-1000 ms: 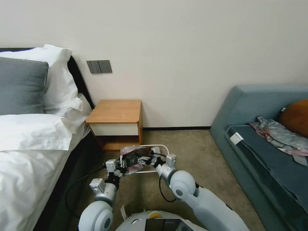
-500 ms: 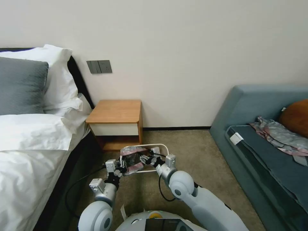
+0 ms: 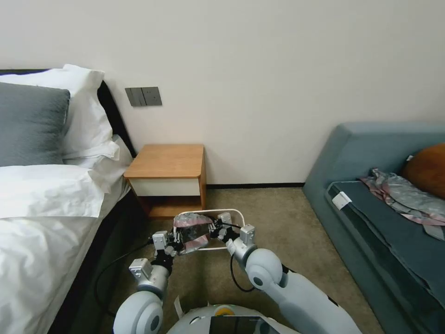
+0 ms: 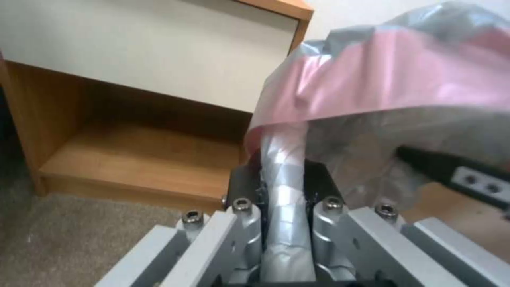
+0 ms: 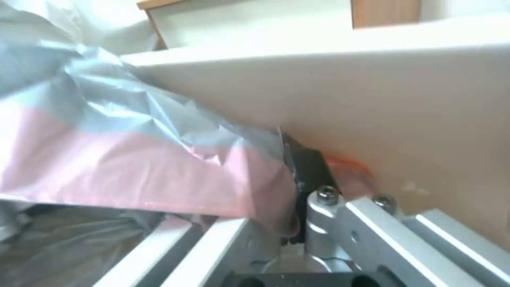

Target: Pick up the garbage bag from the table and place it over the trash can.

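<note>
Head view gives us the whole layout: the small cream-white rectangular plastic trash can [image 3: 234,214] stands on the carpet in front of the light-brown wooden nightstand table [image 3: 168,161], and both of our arms reach down to it. Between them, the thin translucent grey-silver garbage bag with its pink rim band [image 3: 191,228] is stretched over the bin's left part, above the opening. Our left gripper [image 3: 175,240] holds it at the bin's near left corner, and our right gripper [image 3: 215,228] is at the bag's right edge inside the bin.

Left wrist view adds what we cannot make out from above: the left jaws are clamped on a twisted strand of the bag [image 4: 287,187], with the table's lower shelf [image 4: 143,157] behind.

Right wrist view shows the right jaws pinching the pink band [image 5: 159,171] against the bin's inner wall [image 5: 372,99].
</note>
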Robot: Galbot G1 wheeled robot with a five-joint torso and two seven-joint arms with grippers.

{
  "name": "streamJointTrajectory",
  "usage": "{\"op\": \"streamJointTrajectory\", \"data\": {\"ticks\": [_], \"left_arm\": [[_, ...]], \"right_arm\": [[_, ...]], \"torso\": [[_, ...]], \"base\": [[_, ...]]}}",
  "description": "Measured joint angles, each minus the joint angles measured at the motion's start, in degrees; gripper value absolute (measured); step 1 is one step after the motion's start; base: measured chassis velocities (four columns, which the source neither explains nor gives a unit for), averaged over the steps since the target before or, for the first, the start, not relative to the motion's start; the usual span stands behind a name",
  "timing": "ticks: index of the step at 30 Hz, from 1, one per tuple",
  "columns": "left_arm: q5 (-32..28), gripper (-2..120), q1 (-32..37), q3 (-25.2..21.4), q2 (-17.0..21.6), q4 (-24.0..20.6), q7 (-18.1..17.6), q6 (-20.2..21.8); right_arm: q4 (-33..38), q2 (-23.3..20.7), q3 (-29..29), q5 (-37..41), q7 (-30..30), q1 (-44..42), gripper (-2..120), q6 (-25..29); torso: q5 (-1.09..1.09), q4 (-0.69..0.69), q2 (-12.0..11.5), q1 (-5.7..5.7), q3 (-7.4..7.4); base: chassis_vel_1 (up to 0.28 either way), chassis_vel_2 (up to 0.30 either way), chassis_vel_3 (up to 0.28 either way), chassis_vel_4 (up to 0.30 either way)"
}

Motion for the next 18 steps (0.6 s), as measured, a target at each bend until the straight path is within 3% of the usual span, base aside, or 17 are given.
{"op": "streamJointTrajectory", "data": {"ticks": [18], "left_arm": [[-0.86, 5, -0.23, -0.12, -0.91, 1.25, -1.37, 0.3]], "right_arm": [[11.5, -6.11, 5.91, 1.31, -3.39, -2.97, 0, -1.52]], "torso": [[0.0, -0.01, 0.0, 0.0, 0.0]], "base": [[0.0, 0.0, 0.0, 0.0]]}}
